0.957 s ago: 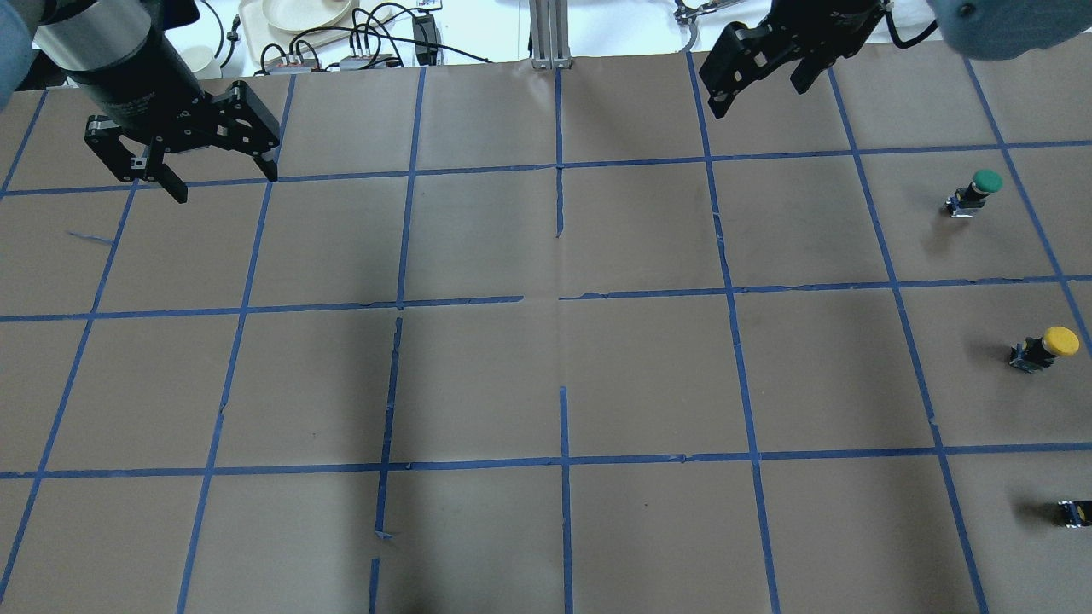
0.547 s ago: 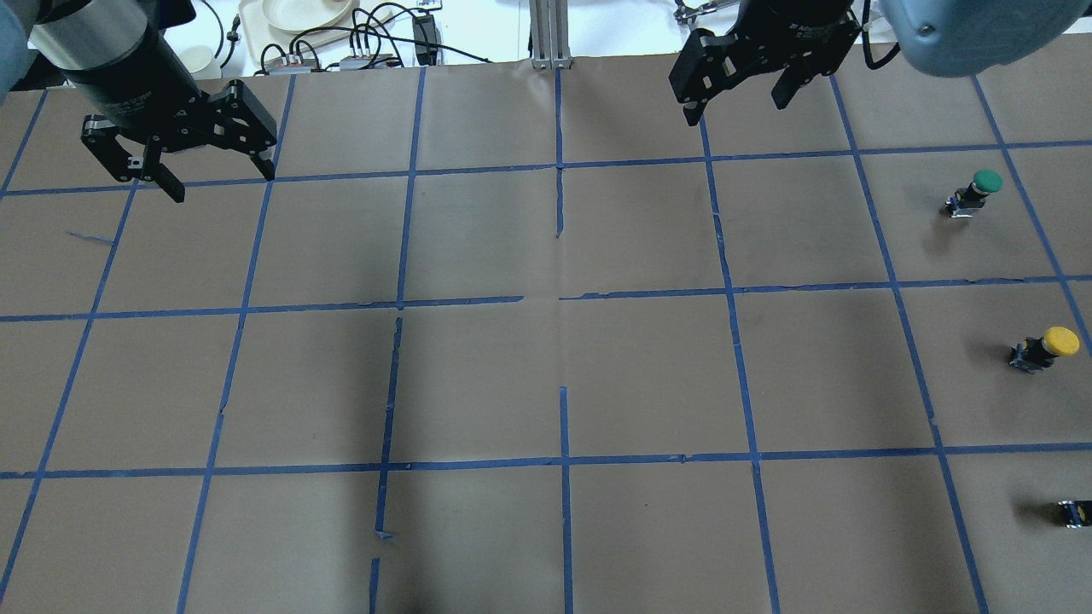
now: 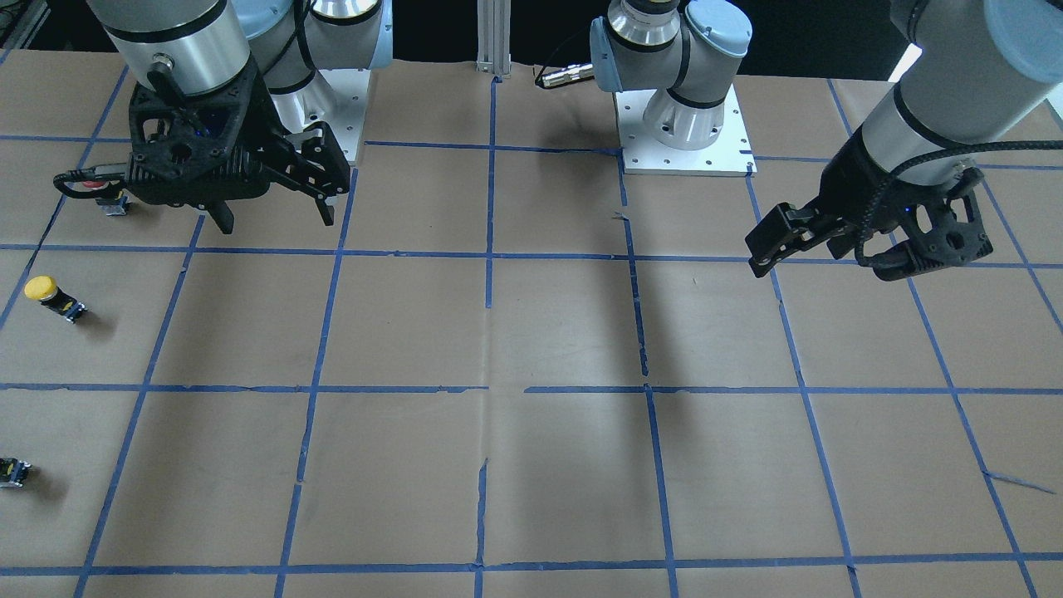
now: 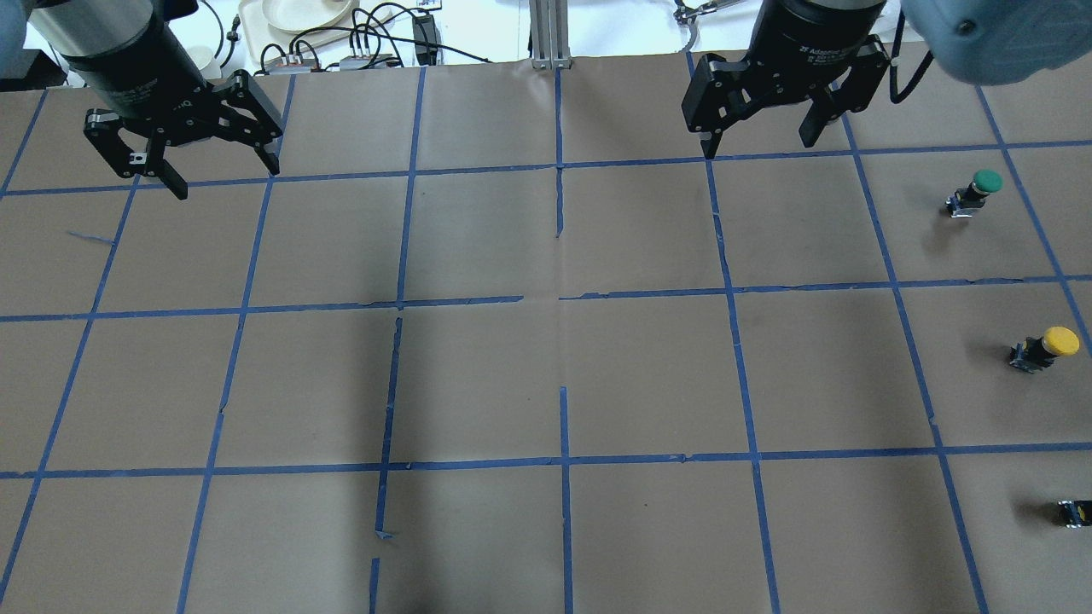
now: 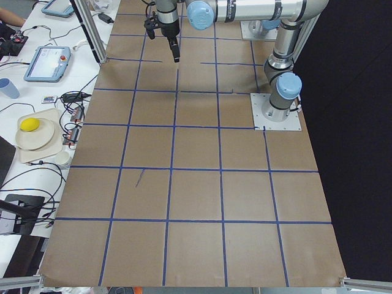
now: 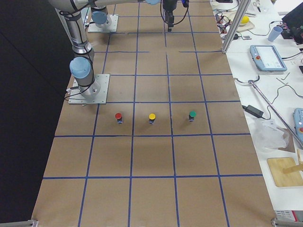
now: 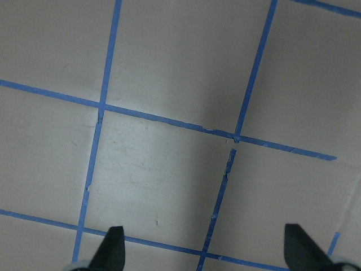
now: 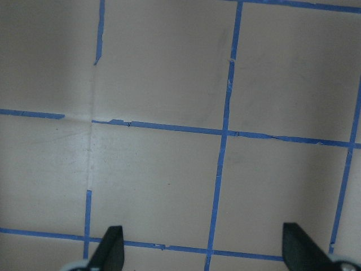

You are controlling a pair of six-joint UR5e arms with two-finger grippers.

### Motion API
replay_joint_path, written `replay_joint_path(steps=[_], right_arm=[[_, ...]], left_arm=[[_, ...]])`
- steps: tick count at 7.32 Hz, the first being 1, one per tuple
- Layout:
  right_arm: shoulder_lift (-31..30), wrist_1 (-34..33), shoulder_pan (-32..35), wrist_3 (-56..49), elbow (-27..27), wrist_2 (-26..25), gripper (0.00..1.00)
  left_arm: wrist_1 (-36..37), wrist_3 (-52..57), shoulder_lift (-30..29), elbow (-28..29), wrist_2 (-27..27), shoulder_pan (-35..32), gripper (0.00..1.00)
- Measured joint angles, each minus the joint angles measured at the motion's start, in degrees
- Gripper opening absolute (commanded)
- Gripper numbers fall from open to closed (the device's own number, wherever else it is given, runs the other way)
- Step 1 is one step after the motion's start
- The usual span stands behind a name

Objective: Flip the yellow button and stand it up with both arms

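Note:
The yellow button (image 4: 1046, 347) stands cap up on the brown paper near the table's right edge, with nothing touching it. It also shows in the front view (image 3: 51, 297) and in the right side view (image 6: 152, 117). My right gripper (image 4: 758, 147) is open and empty, high over the far side of the table, well to the left of and beyond the button. Its wrist view (image 8: 204, 248) shows only paper and blue tape. My left gripper (image 4: 226, 179) is open and empty over the far left of the table. Its wrist view (image 7: 206, 248) also shows bare paper.
A green button (image 4: 975, 191) stands beyond the yellow one. A red button (image 6: 118, 117) stands on the robot's side of it; overhead only its dark base (image 4: 1075, 512) shows. A metal post (image 4: 550, 34), cables and a tray lie past the far edge.
My right gripper has turned at the wrist so its fingers sit level, and has come a little toward the robot. My left gripper has stayed in place. The buttons have not moved.

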Motion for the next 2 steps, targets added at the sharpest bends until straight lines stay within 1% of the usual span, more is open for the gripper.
replay_joint_path(steps=[2], right_arm=[[-0.14,0.63,-0.03,-0.33,0.07,-0.61,1.0]], left_arm=[[-1.24,-0.35,1.65,-0.45,0.01,-2.63,1.0]])
